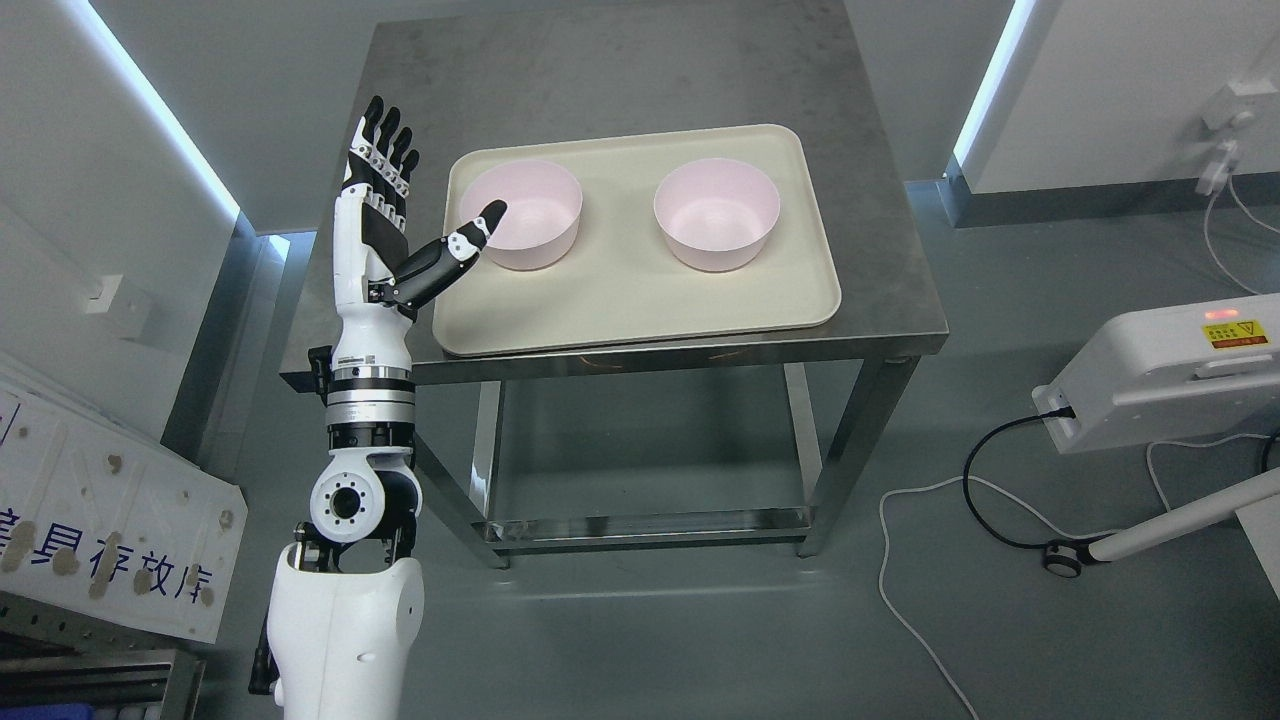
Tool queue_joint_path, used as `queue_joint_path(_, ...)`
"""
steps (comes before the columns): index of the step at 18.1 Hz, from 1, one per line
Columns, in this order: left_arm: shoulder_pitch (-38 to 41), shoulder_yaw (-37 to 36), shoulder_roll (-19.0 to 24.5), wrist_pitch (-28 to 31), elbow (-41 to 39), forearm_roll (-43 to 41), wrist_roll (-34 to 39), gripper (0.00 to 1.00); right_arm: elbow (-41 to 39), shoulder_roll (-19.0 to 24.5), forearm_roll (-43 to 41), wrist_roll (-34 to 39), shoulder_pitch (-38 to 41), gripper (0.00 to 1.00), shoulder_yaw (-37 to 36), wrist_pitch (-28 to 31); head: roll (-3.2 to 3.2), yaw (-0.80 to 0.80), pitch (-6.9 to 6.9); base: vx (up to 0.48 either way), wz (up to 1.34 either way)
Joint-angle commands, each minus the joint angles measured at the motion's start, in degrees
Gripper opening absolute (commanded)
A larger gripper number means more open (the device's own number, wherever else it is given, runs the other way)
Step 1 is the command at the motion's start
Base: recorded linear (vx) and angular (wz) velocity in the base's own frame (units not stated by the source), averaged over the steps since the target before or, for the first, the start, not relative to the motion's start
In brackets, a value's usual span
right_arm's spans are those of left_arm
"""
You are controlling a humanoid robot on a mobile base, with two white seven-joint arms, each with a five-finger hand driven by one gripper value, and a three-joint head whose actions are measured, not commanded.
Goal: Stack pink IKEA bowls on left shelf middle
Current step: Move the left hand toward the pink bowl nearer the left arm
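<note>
Bright, even light in here; 2 glowing wall strips (150, 110) (upper left, upper right) flare white. The steel table (600, 70) shows soft sheen, everything sharp.

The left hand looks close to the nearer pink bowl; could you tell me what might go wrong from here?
1. The left hand is open beside the left pink bowl, thumb over its rim; a careless close might tip or shove the bowl rather than grip it.
2. The bowl sits loose on the smooth tray, so a push could slide it toward the right pink bowl.
3. The tray reaches the steel table front edge, so a nudge may shift it off.
</note>
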Motion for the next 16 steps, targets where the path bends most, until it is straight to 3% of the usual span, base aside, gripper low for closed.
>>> queue_joint_path(1, 0.15, -0.62, 1.00, 0.62, 0.24, -0.08, 0.10, 1.00, -1.00, -1.00, -0.09, 0.17, 0.00, 1.00, -0.26, -0.32, 0.00, 0.00, 0.00, 0.044, 0.00)
queue_joint_path(5, -4.21, -0.35, 1.00, 0.80, 2.69, -0.08, -1.56, 1.00, -1.00, -1.00, -0.09, 0.17, 0.00, 1.00, -0.26, -0.32, 0.00, 0.00, 0.00, 0.029, 0.00)
queue_joint_path(7, -11.58, -1.57, 7.16, 1.24, 9.43, -0.26, -9.87, 0.99, -1.00, -1.00, -0.09, 0.17, 0.00, 1.00, -0.26, -0.32, 0.00, 0.00, 0.00, 0.022, 0.00)
queue_joint_path(8, -18.24, -3.15, 11.21, 2.90, 16.60, -1.74, -16.45, 0.99, -1.00, -1.00, -0.09, 0.17, 0.00, 1.00, -0.26, -0.32, 0.00, 0.00, 0.00, 0.000, 0.00)
queue_joint_path(9, -23.26, -4.03, 12.38, 4.30, 22.68, -3.32, -19.21, 1.00, -1.00, -1.00, -0.09, 0.17, 0.00, 1.00, -0.26, -0.32, 0.00, 0.00, 0.00, 0.000, 0.00)
queue_joint_path(12, -29.02, -4.22, 13.27, 4.41, 32.66, -4.56, -22.13, 1.00, -1.00, -1.00, -0.09, 0.17, 0.00, 1.00, -0.26, -0.32, 0.00, 0.00, 0.00, 0.000, 0.00)
queue_joint_path(16, -28.76, 0.07, 11.87, 3.97, 33.73, -3.78, -22.58, 1.00, -1.00, -1.00, -0.09, 0.17, 0.00, 1.00, -0.26, -0.32, 0.00, 0.00, 0.00, 0.000, 0.00)
